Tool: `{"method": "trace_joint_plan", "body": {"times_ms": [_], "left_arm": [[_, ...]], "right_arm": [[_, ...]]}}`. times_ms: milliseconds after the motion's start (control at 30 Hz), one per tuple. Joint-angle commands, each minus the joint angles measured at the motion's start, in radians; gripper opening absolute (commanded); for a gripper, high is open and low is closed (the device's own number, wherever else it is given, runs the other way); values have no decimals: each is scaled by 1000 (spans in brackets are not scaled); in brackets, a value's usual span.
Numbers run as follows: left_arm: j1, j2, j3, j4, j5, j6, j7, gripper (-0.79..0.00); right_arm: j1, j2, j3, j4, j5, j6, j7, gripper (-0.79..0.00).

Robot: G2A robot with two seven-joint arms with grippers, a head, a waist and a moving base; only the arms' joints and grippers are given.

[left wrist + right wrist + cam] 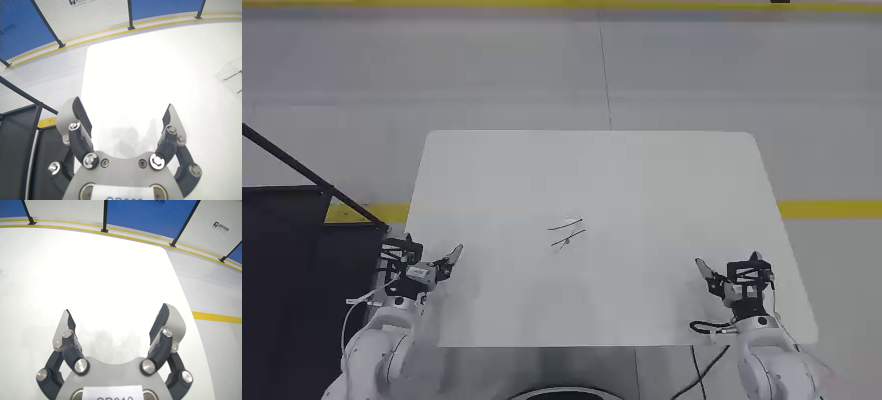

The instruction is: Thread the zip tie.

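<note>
Hovering at opposite table [642, 180] edges, left hand [123, 106] and right hand [115, 309] gape; zip ties [569, 237] lie centred.

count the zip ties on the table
2. Both lie near the middle of the table, side by side: one zip tie farther from the robot, the other nearer it. None looks hidden.
</note>
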Motion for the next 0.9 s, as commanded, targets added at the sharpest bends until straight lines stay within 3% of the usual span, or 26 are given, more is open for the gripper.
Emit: {"method": "trace_joint_plan", "body": {"times_ms": [0,267,400,600,867], "left_arm": [[0,0,0,0,0,0,0,0],[0,0,0,0,0,0,0,0],[3,3,-16,-22,20,-52,43,0],[-6,9,-46,-72,-11,-163,17,0],[-41,14,-69,-62,-99,-308,13,0]], "right_arm": [[0,0,0,0,0,0,0,0],[0,0,0,0,0,0,0,0],[7,0,-3,-12,1,-18,-5,0],[41,7,5,-45,13,-183,8,0],[149,14,-46,-88,100,-421,161,0]]}}
